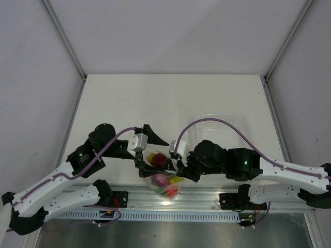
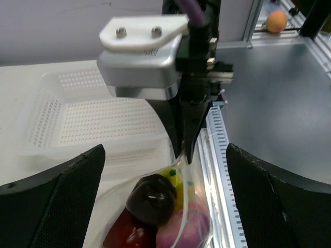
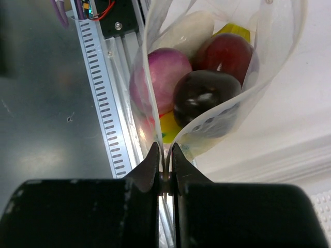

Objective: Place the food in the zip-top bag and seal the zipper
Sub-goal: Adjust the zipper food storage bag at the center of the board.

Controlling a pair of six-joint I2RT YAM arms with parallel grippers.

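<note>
- Our right fingers (image 3: 151, 166) pinch the zip-top bag (image 3: 261, 72) at its mouth edge; food (image 3: 207, 95) sits just beyond them.
- Our left fingers (image 2: 54, 206) gape wide, empty, the bag between them.

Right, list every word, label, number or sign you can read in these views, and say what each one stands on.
No text is legible in any view.
On the white screwed bracket above the silver camera block: faint dark marks at its front edge, too small and blurred to read.
On the clear crinkly plastic bag, the toy food inside it and the clear perforated plastic tray: no print visible.
</note>
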